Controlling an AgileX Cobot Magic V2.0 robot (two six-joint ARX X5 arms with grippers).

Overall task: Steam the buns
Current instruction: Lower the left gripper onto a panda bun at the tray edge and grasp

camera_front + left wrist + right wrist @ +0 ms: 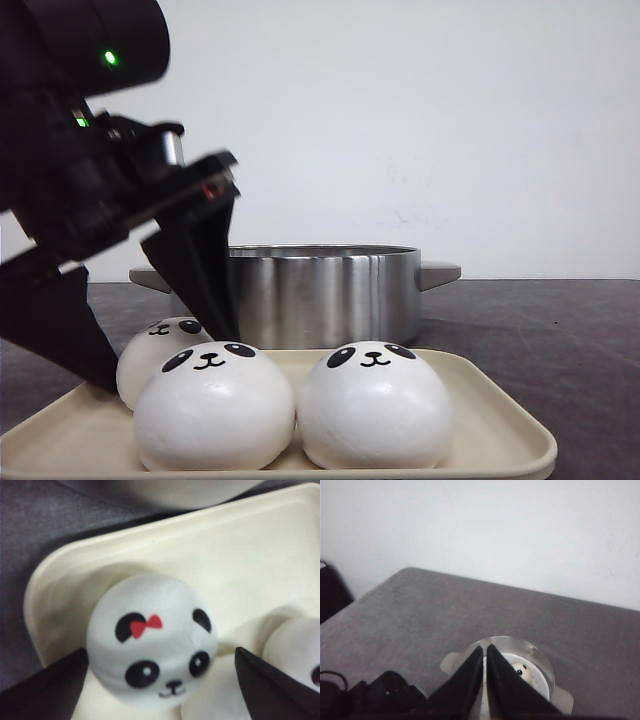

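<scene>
low front view across tray (500,420) toward pot (330,295); left wrist close above tray (250,555); right wrist high over pot (540,660)

A plain white wall (400,120) is seen behind the scene, filling the frame from nine through twelve to three o'clock. A dark grey, matte tabletop (560,330) is spread below it, toward four o'clock. Even, soft light is cast throughout.

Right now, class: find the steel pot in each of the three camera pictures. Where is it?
Front view: the steel pot stands mid-frame behind the tray.
Left wrist view: only a blurred curved edge beyond the tray, probably the pot.
Right wrist view: seen from above, behind the right gripper.
Shared landmark: the grey tabletop.
</scene>
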